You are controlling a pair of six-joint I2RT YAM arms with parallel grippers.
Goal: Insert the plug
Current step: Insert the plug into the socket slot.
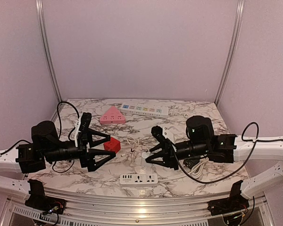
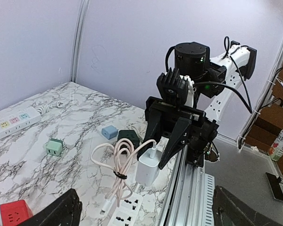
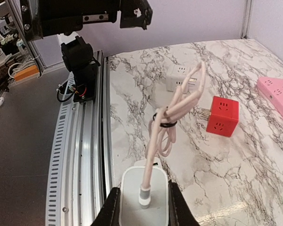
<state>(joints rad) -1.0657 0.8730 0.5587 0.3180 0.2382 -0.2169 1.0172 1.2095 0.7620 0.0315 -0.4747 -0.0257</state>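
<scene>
Right wrist view is showing the right gripper [image 3: 144, 207] clamping the white charger [image 3: 153, 181] above the power strip [image 1: 138, 179], needing its prongs squared over a socket before pressing, while the left gripper [image 1: 108, 146] is hanging wide apart, empty

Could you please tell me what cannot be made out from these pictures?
- Prongs of the charger: cut off by the bottom edge in the right wrist view, hidden by its own body in the left wrist view.
- Sockets of the power strip: too small in the top view to tell which one lies under the charger.
</scene>
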